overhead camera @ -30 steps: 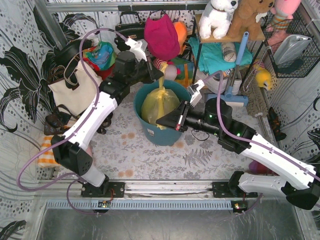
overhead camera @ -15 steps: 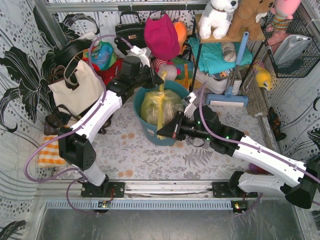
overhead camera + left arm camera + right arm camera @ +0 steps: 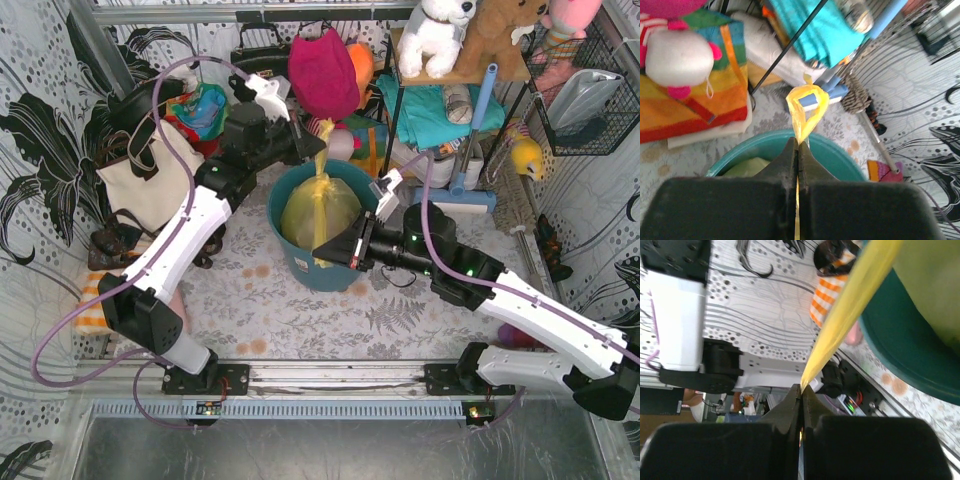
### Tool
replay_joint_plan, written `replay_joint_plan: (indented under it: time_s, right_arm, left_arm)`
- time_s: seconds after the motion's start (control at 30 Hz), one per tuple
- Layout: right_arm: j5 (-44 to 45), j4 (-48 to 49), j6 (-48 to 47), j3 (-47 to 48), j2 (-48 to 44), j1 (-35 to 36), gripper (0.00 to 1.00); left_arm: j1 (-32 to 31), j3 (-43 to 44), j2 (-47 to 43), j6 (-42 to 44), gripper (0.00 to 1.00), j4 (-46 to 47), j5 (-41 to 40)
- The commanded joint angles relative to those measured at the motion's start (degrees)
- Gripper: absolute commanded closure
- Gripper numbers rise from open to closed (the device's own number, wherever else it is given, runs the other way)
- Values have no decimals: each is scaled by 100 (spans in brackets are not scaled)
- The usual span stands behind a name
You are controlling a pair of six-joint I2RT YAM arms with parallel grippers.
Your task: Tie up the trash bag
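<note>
The trash bag point(image 3: 318, 212), thin yellow-green plastic, sits in a round teal bin point(image 3: 290, 255). Two twisted yellow strips run from its top. One rises to my left gripper point(image 3: 313, 147) over the bin's back rim; the jaws are shut on it, and a small yellow loop point(image 3: 807, 102) sticks out past the fingertips point(image 3: 790, 150). The other strip point(image 3: 850, 305) stretches forward to my right gripper point(image 3: 317, 251) at the bin's front, also pinched shut on it. The bin rim point(image 3: 840, 150) and bag point(image 3: 745, 167) lie below the left jaws.
A cream tote bag point(image 3: 150, 185) stands left of the bin. Behind it are a magenta bag point(image 3: 322, 70), a rainbow-striped cloth point(image 3: 690, 100) and a shelf with plush toys point(image 3: 440, 40). A blue-handled sweeper point(image 3: 470, 130) leans at the right. A wire basket point(image 3: 590, 90) hangs far right.
Half a second ago the right arm had dipped low at the bin's front and the bag sagged. Now both grippers have risen again, with the strips taut and the bag lifted.
</note>
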Motion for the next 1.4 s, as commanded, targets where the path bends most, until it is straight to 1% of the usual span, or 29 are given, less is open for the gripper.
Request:
replay_joint_plan:
  time_s: [0.0, 0.1, 0.17, 0.43, 0.77, 0.83, 0.87, 1.0, 1.03, 1.1, 1.13, 1.2, 1.27, 1.37]
  right_arm:
    - [-239, 275, 362, -600, -183, 64, 100]
    - [-247, 308, 428, -816, -276, 129, 100]
    - [-327, 327, 414, -894, -296, 130, 100]
    - [-593, 333, 362, -1061, -214, 129, 100]
    - [-815, 512, 433, -1272, -135, 128, 100]
    - [-789, 496, 431, -1242, -158, 132, 100]
    - [-751, 474, 423, -1208, -181, 127, 100]
    - [-592, 175, 236, -873, -219, 126, 100]
    - [-573, 64, 167, -742, -203, 131, 96]
    - [-569, -183, 24, -465, -180, 127, 78]
    - [-585, -290, -49, -344, -169, 130, 66]
    - [-569, -454, -175, -127, -191, 126, 50]
    - [-406, -662, -353, 159, -216, 133, 42]
    - [-115, -1095, -695, 666, -154, 118, 36]
  left_arm:
    - [54, -507, 112, -40, 100, 397, -160]
    - [61, -594, 213, 5, 100, 351, -252]
    - [84, -539, 278, 9, 100, 337, -175]
    - [90, -93, 656, 92, 100, 156, -136]
    - [100, -75, 852, 71, 100, 92, -187]
    - [97, -65, 842, 62, 96, 53, -168]
    - [93, -64, 819, 62, 93, 46, -142]
    - [98, 7, 575, 50, 72, 31, -14]
    - [95, 41, 494, 57, 68, 33, 0]
    - [98, 123, 325, 83, 60, 6, -15]
    - [98, 182, 251, 97, 55, -29, -23]
    - [103, 335, 113, 155, 49, -132, -52]
    - [111, 440, -66, 213, 43, -227, -137]
    - [141, 515, -316, 294, 37, -311, -300]
